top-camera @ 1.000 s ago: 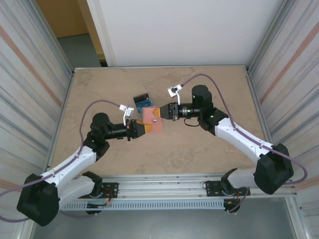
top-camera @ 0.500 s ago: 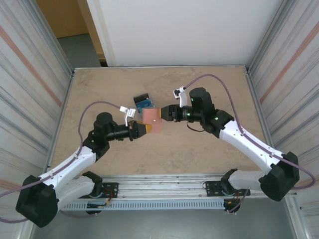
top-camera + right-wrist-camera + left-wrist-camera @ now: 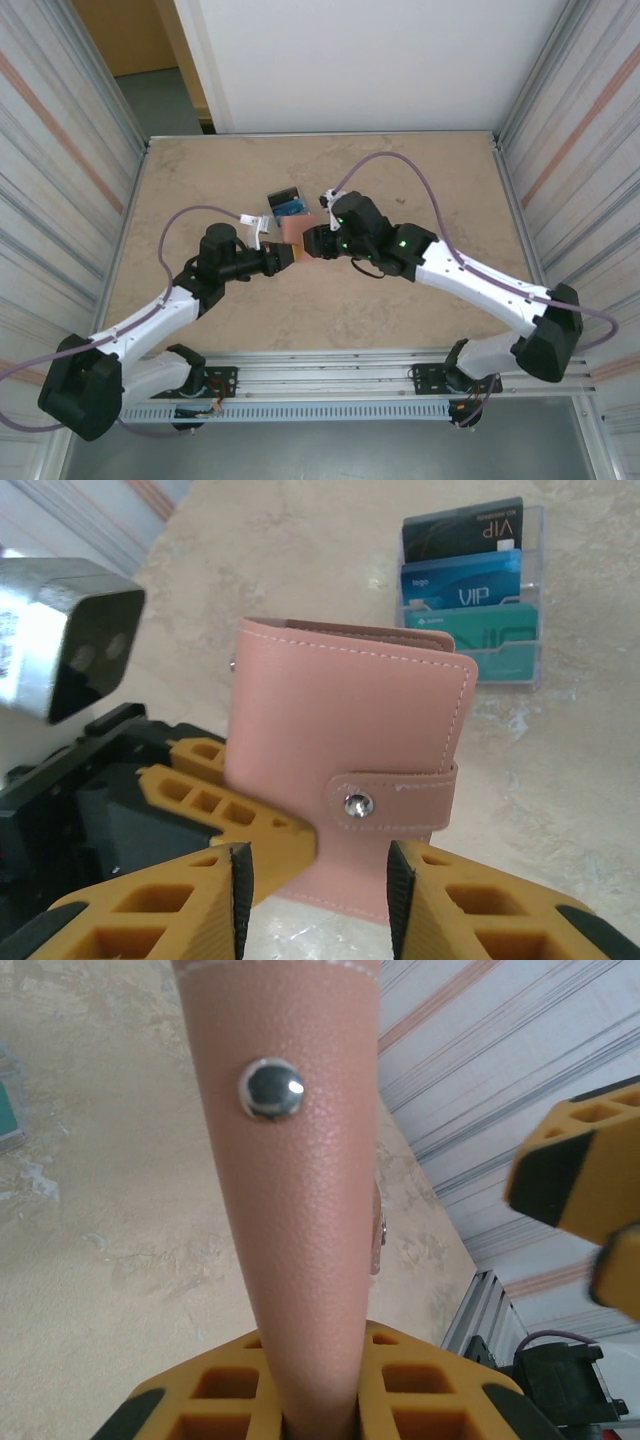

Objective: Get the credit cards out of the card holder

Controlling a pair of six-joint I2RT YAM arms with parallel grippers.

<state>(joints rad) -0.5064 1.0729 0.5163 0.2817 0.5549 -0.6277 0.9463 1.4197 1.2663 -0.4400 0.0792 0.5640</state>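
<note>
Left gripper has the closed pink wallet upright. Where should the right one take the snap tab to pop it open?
Probably pinch the tab at its rounded free end by the stud, coming from the face toward the right gripper. The tab wraps the wallet and ends on that face; the left gripper clamps a lower corner, clear of it.

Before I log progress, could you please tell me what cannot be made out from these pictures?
1. Any cards inside the card holder: right wrist view, its snapped tab holds it closed.
2. Upper end of the card holder: left wrist view, cut off by the top edge.
3. Small print on the displayed cards: right wrist view, too small.
</note>
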